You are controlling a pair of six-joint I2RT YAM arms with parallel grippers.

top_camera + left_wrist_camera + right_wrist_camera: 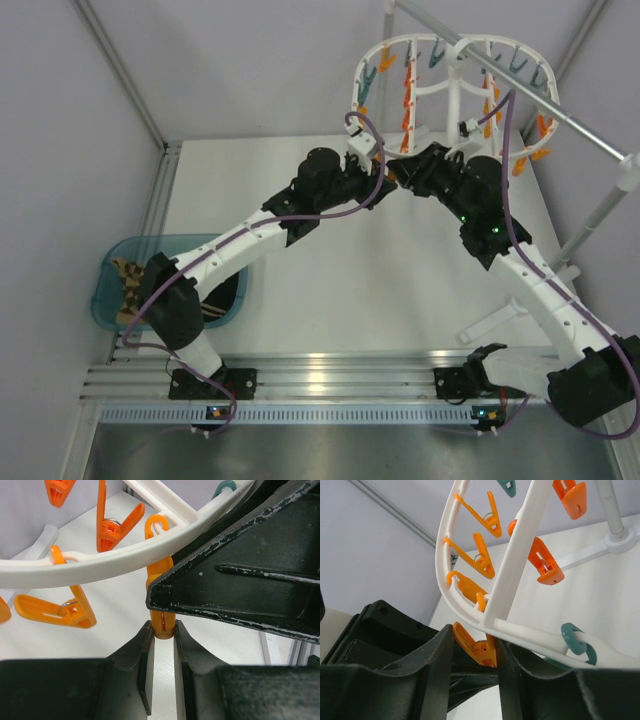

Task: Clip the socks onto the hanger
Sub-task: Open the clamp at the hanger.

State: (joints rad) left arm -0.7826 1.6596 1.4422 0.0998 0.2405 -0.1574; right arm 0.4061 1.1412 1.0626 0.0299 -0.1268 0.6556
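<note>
Here, over the white table (380, 290), left fingers (142, 672) pinch, and right fingers (435, 675) are closing around, an orange clip (162, 625)

1 orange clip (162, 622) in left end effector (162, 642) pinch, under hanger (100, 566)

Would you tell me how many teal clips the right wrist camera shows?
2: one teal clip cut off at the top edge, another on the hanger's lower rim; others may be out of view.

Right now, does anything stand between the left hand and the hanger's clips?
Nothing visible does: the left hand grips one orange clip hanging under the white rim of the hanger.
</note>
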